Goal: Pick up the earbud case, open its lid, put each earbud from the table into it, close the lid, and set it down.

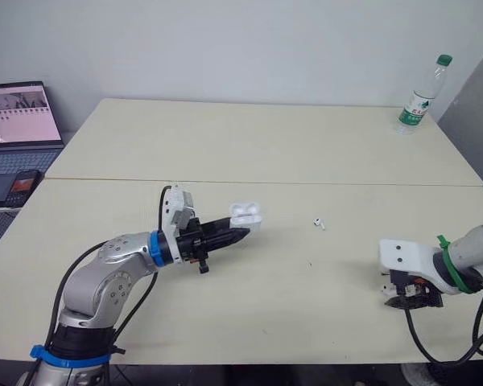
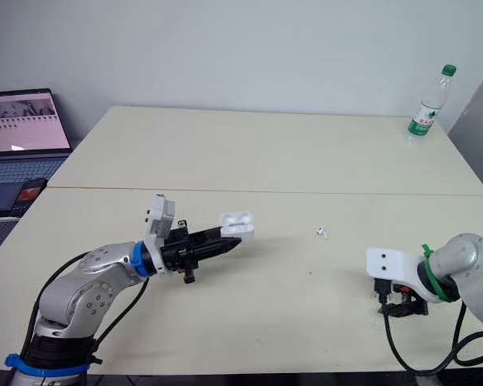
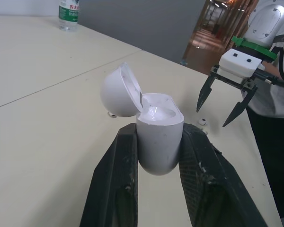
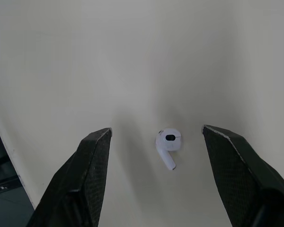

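Observation:
My left gripper (image 1: pixel 238 234) is shut on the white earbud case (image 1: pixel 245 215), held just above the table's middle. Its lid (image 3: pixel 118 90) stands hinged open and the cavity (image 3: pixel 158 111) faces up. One white earbud (image 1: pixel 319 223) lies on the table to the right of the case. A second earbud (image 4: pixel 168 144) lies on the table directly under my right gripper (image 4: pixel 157 131), which points down near the front right edge. Its fingers (image 4: pixel 92 165) are open on either side of the earbud without touching it. In the left wrist view the right gripper (image 3: pixel 214 116) hovers over that earbud (image 3: pixel 202 121).
A water bottle (image 1: pixel 423 95) stands at the table's (image 1: pixel 225 145) far right corner. A laptop (image 1: pixel 16 121) and a phone (image 1: pixel 20 186) sit on a side surface to the left. A seam (image 1: pixel 266 182) runs across the table behind the work area.

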